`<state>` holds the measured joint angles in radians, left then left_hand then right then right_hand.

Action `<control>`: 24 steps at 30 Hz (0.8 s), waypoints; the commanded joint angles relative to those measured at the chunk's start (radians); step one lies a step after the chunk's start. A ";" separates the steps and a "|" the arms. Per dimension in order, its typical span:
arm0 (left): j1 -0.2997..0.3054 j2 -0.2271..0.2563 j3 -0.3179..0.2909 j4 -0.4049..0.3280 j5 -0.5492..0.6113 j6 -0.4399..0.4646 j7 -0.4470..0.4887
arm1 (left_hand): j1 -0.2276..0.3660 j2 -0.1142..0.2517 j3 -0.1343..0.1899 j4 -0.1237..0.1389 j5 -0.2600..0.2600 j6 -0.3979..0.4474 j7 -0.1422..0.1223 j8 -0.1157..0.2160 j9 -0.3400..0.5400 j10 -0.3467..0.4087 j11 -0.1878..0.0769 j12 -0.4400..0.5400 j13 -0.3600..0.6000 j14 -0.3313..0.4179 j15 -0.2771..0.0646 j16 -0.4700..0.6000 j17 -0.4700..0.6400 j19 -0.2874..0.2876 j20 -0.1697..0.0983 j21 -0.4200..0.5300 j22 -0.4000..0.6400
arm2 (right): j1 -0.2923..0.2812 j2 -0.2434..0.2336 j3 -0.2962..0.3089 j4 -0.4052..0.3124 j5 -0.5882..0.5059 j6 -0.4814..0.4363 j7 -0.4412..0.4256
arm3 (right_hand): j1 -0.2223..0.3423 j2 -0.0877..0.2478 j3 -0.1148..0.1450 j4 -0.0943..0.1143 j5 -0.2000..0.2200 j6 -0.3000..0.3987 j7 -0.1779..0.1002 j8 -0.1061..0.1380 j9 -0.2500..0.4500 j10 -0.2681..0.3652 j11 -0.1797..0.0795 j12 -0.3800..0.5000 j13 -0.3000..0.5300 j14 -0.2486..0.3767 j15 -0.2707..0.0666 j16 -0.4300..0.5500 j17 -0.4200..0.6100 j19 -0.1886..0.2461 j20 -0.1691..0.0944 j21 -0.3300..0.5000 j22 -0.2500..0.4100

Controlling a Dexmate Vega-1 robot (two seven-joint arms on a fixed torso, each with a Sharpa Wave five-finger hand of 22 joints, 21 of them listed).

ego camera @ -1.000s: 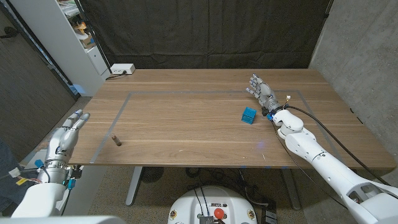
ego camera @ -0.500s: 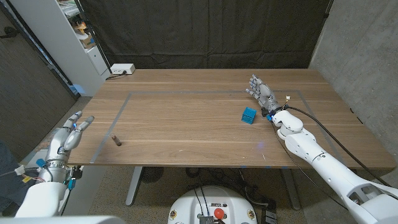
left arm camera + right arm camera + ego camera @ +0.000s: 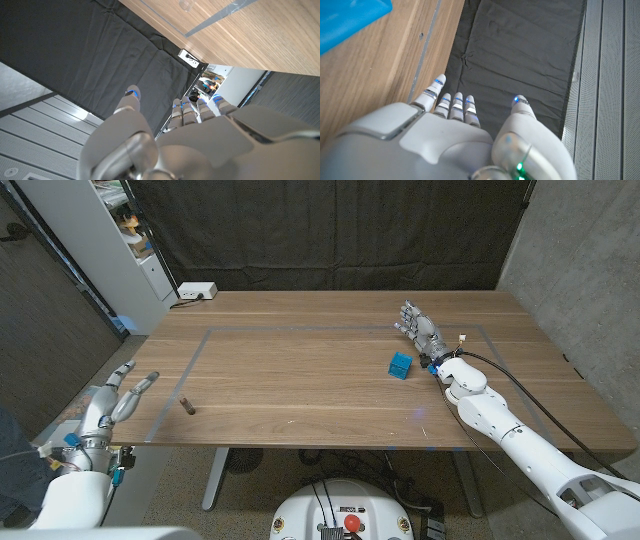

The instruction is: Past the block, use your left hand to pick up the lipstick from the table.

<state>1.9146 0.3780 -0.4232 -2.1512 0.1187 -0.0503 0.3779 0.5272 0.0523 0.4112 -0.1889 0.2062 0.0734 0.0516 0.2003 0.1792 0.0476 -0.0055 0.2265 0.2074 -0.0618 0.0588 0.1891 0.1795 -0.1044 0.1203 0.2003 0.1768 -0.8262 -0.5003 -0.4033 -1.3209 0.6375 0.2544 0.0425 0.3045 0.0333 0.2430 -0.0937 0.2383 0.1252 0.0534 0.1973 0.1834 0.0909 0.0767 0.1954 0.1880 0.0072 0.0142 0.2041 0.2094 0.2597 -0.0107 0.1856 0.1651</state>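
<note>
Across the wooden desk, a taped rectangle marks out the working area, which explains why both objects sit inside or near its lines. Right arm lies stretched along the desk's right side, its right hand standing on the far side of the blue block, fingers apart and holding nothing; parked there, it looks placed to stay clear of the job. Left hand hangs off the desk's left edge, just outside the tape, fingers spread and extended, nothing in them; in the left wrist view the fingers reach toward the dark curtain, not yet aimed down at the desk. Block sits well over on the right, near the right hand, a landmark more than an obstacle by my reading. Lipstick, small and dark, lies on the desk near the left strip of tape, near the left hand, well apart from the block. Approach not yet begun, I judge.
</note>
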 commanded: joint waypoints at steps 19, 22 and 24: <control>0.011 0.032 0.082 -0.144 0.312 0.338 0.067 | 0.130 -0.047 0.023 0.002 0.009 0.068 -0.019 0.032 0.007 0.046 -0.028 0.024 0.006 0.052 0.008 0.016 0.003 0.023 0.036 0.006 0.004 | -0.002 0.002 0.005 0.017 0.011 0.017 0.019 | 0.007 0.006 0.004 -0.009 0.009 0.001 -0.010 -0.002 0.006 -0.003 -0.006 0.001 0.003 0.006 0.008 0.001 0.001 -0.003 0.004 0.003 0.004; 0.010 0.039 0.090 -0.155 0.331 0.365 0.067 | 0.144 -0.052 0.024 0.002 0.009 0.076 -0.020 0.034 0.008 0.054 -0.030 0.026 0.007 0.057 0.003 0.016 0.003 0.029 0.038 0.008 0.004 | -0.002 0.002 0.006 0.018 0.014 0.017 0.019 | 0.007 0.006 0.004 -0.009 0.009 0.002 -0.010 -0.002 0.006 -0.002 -0.005 0.001 0.003 0.006 0.008 0.001 0.001 -0.003 0.004 0.003 0.004; 0.008 0.042 0.097 -0.161 0.338 0.384 0.062 | 0.157 -0.058 0.025 0.003 0.009 0.086 -0.022 0.037 0.008 0.064 -0.030 0.030 0.007 0.058 0.003 0.015 0.003 0.034 0.039 0.009 0.004 | -0.002 0.002 0.008 0.017 0.017 0.015 0.018 | 0.007 0.006 0.004 -0.009 0.009 0.002 -0.010 -0.002 0.006 -0.002 -0.005 0.001 0.003 0.006 0.008 0.001 0.001 -0.003 0.004 0.003 0.004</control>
<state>1.9244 0.4004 -0.3575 -2.2683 0.3758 0.2175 0.4417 0.6661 -0.0017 0.4297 -0.1870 0.2109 0.1438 0.0317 0.2311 0.1840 0.0976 -0.0330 0.2480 0.2119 -0.0113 0.0589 0.1969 0.1793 -0.0788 0.1523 0.2003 0.1795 -0.8269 -0.4983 -0.4000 -1.3085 0.6470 0.2674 0.0561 0.3045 0.0333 0.2473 -0.0979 0.2383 0.1252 0.0535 0.1973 0.1834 0.0909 0.0767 0.1954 0.1880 0.0072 0.0142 0.2041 0.2094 0.2597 -0.0107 0.1856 0.1651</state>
